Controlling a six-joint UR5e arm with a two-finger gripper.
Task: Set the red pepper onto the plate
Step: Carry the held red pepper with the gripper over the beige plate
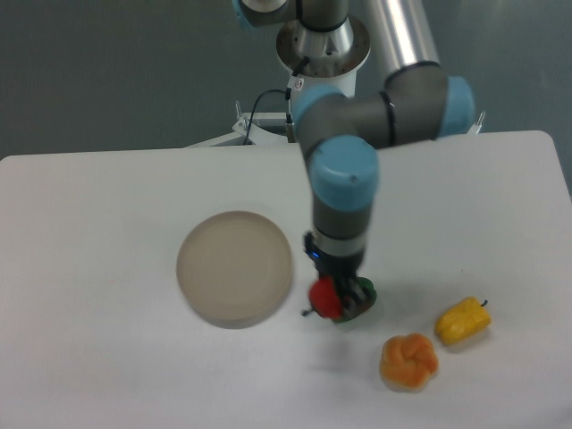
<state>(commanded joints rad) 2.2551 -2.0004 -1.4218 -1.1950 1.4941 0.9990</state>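
Nearest the camera, an orange pepper [409, 361] lies on the white surface [107, 357], with a yellow pepper [463, 321] just beside it at its 2 o'clock. Farther in, the pincer [332, 302] is closed around the red pepper [325, 299], which hangs above the surface and hides most of a green pepper [364, 289] behind it. The plate [235, 267] sits at 9 o'clock from the held pepper, near but apart and bare. This looks like the carry step, roughly midway through the task. The next move calls for travel toward 9 o'clock until the pepper is over the plate's middle, then lowering and releasing.
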